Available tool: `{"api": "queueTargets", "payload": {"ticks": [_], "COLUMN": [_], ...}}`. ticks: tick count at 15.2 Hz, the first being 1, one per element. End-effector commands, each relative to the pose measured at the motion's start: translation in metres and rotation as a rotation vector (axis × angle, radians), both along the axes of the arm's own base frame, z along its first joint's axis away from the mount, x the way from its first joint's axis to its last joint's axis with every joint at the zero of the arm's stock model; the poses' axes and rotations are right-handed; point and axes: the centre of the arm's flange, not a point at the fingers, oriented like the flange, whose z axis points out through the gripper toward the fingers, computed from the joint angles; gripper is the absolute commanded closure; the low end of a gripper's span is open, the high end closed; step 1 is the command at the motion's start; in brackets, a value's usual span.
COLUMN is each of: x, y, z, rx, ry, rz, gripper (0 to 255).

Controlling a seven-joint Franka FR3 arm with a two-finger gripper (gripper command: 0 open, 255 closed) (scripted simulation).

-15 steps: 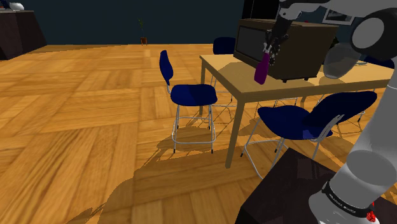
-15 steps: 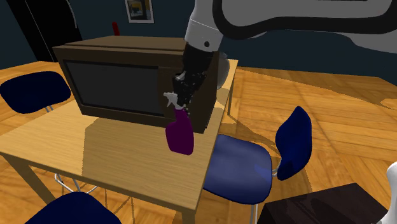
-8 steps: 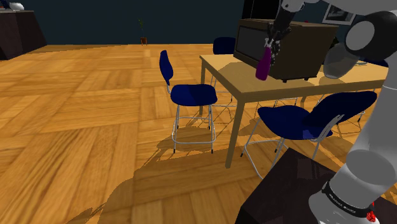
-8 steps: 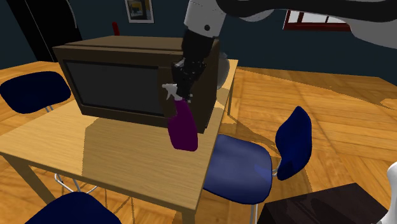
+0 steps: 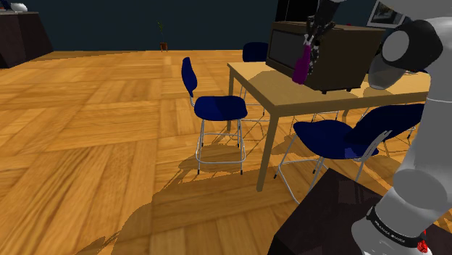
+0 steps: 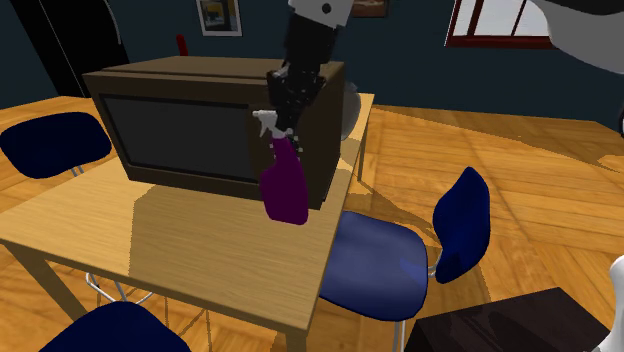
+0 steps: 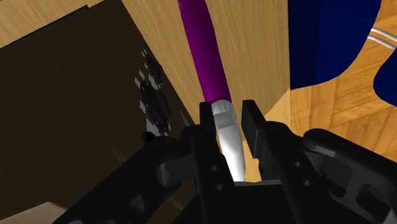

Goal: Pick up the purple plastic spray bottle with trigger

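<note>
Pinching the purple spray bottle [image 6: 284, 188] by its white neck, the claw [image 7: 228, 118] dangles it toward twelve o'clock. Probably light, stiff, slick; the neck suits holding.

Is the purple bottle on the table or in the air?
In the air: the gripper holds the bottle by its top, above the table.
</note>
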Motion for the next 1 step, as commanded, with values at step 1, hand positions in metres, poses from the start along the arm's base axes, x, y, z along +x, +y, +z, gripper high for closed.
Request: {"api": "queueTargets", "payload": {"ticks": [1], "x": [-0.0005], "y": [0.0005], "z": [0.0030], "rx": [0.000], "ry": [0.000], "rz": [0.000], "gripper": [255]}}
